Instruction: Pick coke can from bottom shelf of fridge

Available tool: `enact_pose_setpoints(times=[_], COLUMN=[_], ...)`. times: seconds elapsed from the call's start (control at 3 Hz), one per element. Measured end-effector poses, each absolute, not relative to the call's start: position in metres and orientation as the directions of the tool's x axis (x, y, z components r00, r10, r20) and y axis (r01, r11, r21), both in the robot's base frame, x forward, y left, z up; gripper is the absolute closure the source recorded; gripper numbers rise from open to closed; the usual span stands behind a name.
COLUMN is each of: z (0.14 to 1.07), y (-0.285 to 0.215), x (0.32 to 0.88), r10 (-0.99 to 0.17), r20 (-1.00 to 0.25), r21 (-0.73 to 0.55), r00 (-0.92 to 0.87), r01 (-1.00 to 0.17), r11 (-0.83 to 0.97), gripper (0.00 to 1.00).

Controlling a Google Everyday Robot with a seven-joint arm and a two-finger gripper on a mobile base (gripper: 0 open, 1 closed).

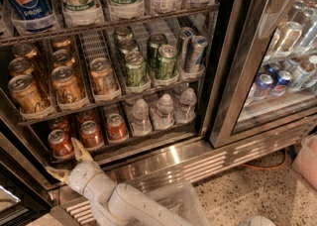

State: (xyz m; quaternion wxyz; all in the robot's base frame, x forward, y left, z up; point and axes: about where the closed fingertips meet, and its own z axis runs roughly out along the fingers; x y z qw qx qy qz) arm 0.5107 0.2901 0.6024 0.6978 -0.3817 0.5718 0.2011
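Several red coke cans stand in lanes at the left of the bottom shelf [148, 143] of the fridge [233, 71]. The front ones are at the far left [60, 142], the middle [91, 134] and the right [117, 126]. My gripper [67, 162] on its white arm is low at the bottom left, just in front of the shelf's steel edge and below the two leftmost front cans. It is open and empty. One finger [79, 149] points up between those cans and the other [56, 173] points left.
Clear water bottles [163, 111] fill the right of the bottom shelf. Orange-gold cans [64, 84] and green cans [158, 61] sit on the rack above, with large bottles higher up. A second glass door [282, 61] stands at the right, above speckled floor [247, 195].
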Motion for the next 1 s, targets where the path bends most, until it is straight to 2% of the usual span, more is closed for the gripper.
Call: enact_pose_setpoints(times=[1.0], z=[0.586], y=[0.294], x=[0.528], r10=[-0.14], r20=[-0.965], r21=[-0.258], r00=[0.221], r01=[-0.716], r11=[0.648], gripper=[0.3])
